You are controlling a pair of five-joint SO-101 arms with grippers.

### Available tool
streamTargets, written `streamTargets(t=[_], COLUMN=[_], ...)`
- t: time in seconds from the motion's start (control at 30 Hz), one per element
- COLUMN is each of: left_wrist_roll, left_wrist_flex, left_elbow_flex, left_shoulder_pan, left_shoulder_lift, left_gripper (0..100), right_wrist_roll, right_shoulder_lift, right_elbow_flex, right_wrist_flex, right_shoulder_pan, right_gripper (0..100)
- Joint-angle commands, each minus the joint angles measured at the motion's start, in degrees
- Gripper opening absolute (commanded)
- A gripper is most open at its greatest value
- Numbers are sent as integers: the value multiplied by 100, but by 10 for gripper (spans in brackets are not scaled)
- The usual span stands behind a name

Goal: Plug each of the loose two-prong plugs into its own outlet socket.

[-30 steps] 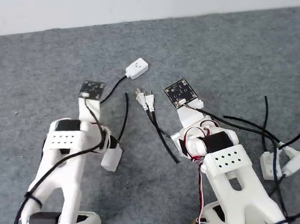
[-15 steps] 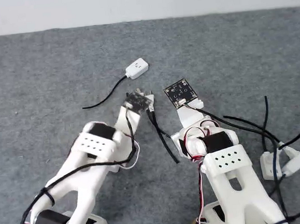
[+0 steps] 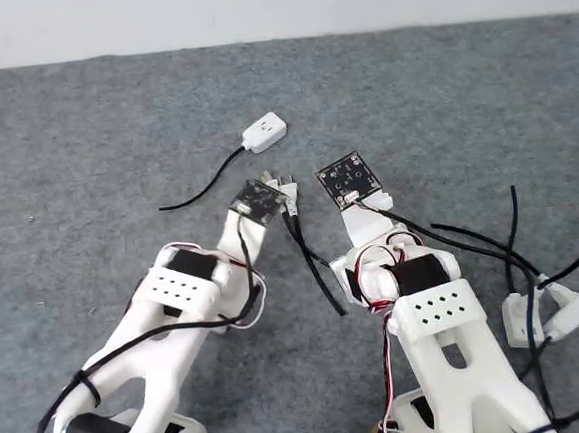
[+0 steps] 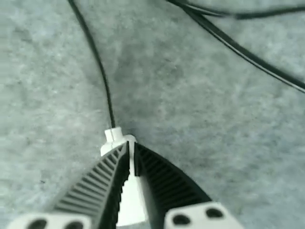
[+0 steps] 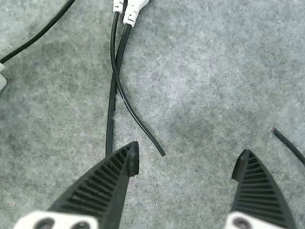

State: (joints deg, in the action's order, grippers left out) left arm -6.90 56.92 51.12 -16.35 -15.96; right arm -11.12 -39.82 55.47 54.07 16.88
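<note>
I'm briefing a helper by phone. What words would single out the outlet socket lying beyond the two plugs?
On the grey mat, look past the two plugs toward the far edge. The white outlet socket lies there alone, black cord trailing left; the other white pieces lie by the two arms.

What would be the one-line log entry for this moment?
left pincer: shut on white corded piece, near loose plugs | right pincer: open, empty, over mat | loose plugs: on mat, not inserted
</note>
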Motion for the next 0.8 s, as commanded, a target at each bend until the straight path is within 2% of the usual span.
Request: streamTargets(t=[0.0, 0.13, 0.3, 0.43, 0.77], left_wrist_roll=[-105, -571, -677, -923, -440], left_wrist_flex=[-44, -44, -44, -44, -97], left_elbow_flex=[198, 215, 277, 303, -242], left_shoulder_pan=[492, 879, 1407, 1512, 1495], left_shoulder_lift=[53, 62, 70, 53, 18], left_gripper=[13, 13, 13, 13, 16], right_wrist_roll=[-53, -44, -44, -44, -44], right_shoulder_lift=[-145, -145, -145, -145, -145], right_elbow_flex=[-53, -53, -53, -53, -53], right_wrist_flex=[-66, -66, -66, -66, -75], right_shoulder_pan=[-13, -13, -13, -13, -13], right_gripper=[318, 318, 318, 318, 318])
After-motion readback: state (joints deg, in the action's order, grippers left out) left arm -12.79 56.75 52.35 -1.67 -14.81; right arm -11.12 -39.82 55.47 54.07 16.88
